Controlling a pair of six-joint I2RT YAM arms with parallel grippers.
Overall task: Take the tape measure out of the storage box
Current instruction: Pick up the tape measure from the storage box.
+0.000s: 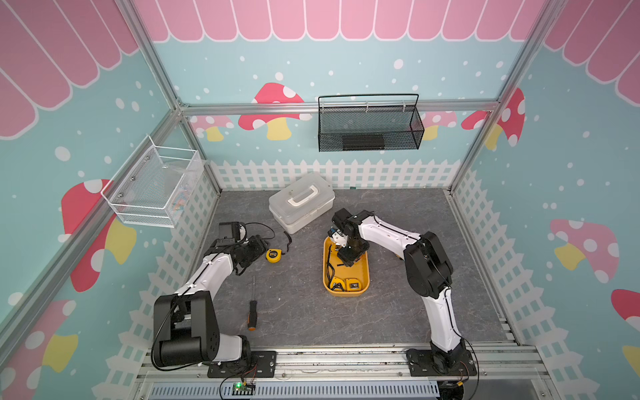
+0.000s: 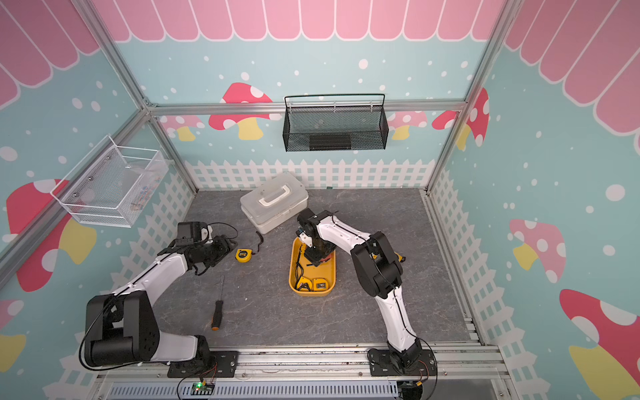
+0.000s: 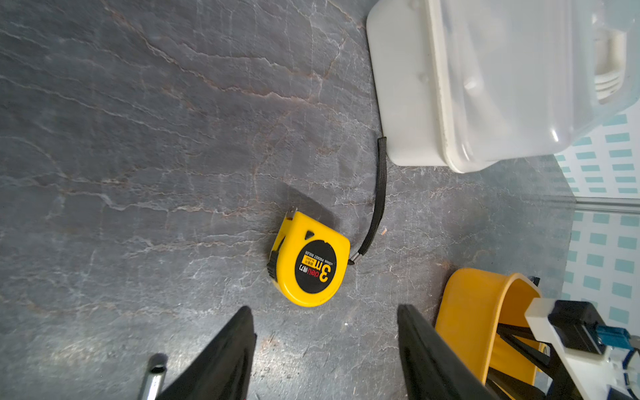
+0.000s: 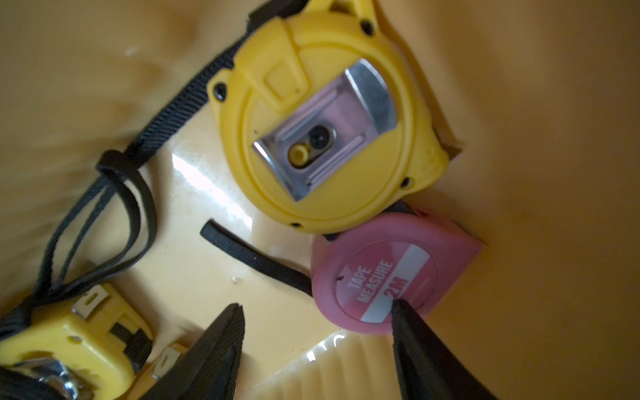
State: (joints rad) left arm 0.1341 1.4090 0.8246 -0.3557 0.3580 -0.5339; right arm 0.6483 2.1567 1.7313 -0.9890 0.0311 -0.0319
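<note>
Grey tabletop (image 1: 294,294): we count one yellow tape measure (image 3: 311,259) outside, four inside the storage box (image 1: 346,294). Left gripper (image 3: 323,308) and right gripper (image 4: 316,304) gape, empty.

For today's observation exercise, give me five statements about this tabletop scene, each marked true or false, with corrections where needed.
1. A round yellow plastic tape measure lies on the grey stone-patterned table, outside the yellow-orange shallow plastic bin. True.
2. The white lidded plastic case stands open. False: its lid is shut.
3. A pink plastic tape measure lies inside the bin. True.
4. The left gripper grips that yellow tape measure. False: its jaws are open, apart from it.
5. The orange-and-black-handled screwdriver lies in the bin. False: it lies on the table.
</note>
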